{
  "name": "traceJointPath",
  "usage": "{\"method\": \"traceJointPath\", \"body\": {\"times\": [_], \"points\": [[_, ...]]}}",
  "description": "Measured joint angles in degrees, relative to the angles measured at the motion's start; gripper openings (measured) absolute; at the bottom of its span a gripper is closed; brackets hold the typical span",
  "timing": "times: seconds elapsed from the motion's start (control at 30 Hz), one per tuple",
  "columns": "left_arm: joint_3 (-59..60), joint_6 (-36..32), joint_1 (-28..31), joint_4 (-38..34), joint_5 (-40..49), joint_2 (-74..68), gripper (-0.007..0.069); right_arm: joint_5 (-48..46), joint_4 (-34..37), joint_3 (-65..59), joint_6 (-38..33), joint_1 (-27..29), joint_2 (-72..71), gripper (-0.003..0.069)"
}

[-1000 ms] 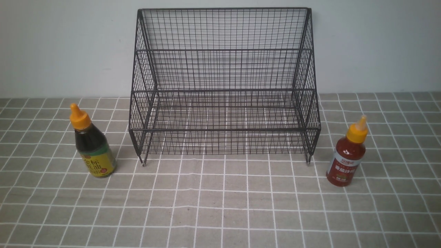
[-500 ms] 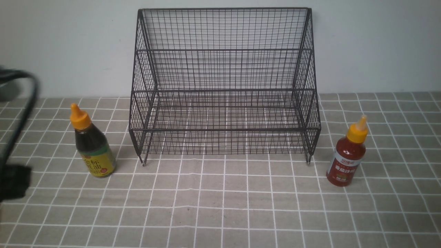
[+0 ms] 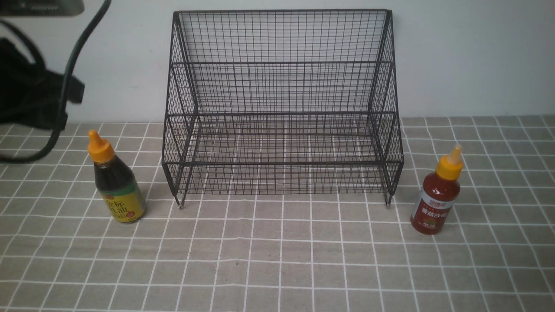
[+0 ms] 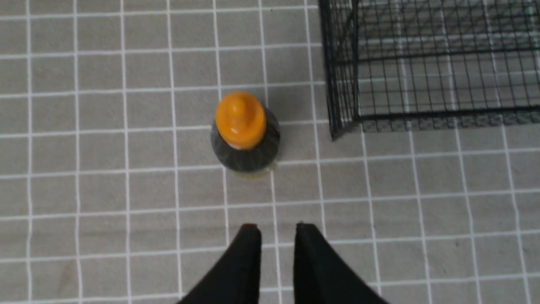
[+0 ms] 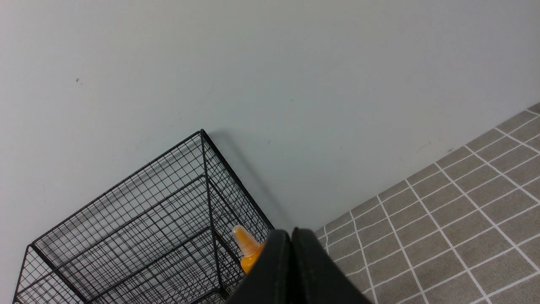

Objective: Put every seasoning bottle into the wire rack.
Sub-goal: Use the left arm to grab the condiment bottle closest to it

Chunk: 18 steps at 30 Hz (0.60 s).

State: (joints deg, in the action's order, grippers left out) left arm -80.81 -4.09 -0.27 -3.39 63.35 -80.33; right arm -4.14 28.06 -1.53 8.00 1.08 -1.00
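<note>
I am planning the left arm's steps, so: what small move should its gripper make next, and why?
Probably open the left gripper wider and ease it toward the dark brown plastic squeeze bottle with the orange cap. Its jaws are only slightly parted, seemingly narrower than the bottle, which stands upright outside the black wire-mesh rack.

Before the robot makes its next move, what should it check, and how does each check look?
1. Black wire-mesh rack standing level, shelves free: ok.
2. Dark brown plastic bottle with orange cap upright, left of the rack: ok.
3. Slim red plastic bottle with orange cap upright, right of the rack: ok.
4. Left arm's jaws parted wider than the brown bottle: not ok, gap too narrow.
5. Right arm's jaws open for the red bottle: not ok, pressed shut.
6. Grey checked cloth between bottles and rack free of obstacles: ok.
</note>
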Motion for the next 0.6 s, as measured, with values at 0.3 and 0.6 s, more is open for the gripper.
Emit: {"method": "traceJointPath", "body": {"times": [0.3, 0.6], "points": [[-0.57, 0.0, 0.0, 4.09, -9.93, -12.01, 0.0513, 0.0, 0.0, 0.0, 0.04, 0.0, 0.0, -0.0013], [-0.57, 0.0, 0.0, 5.28, -12.94, -21.29, 0.0553, -0.05, 0.19, 0.0, 0.04, 0.0, 0.0, -0.0013]]}}
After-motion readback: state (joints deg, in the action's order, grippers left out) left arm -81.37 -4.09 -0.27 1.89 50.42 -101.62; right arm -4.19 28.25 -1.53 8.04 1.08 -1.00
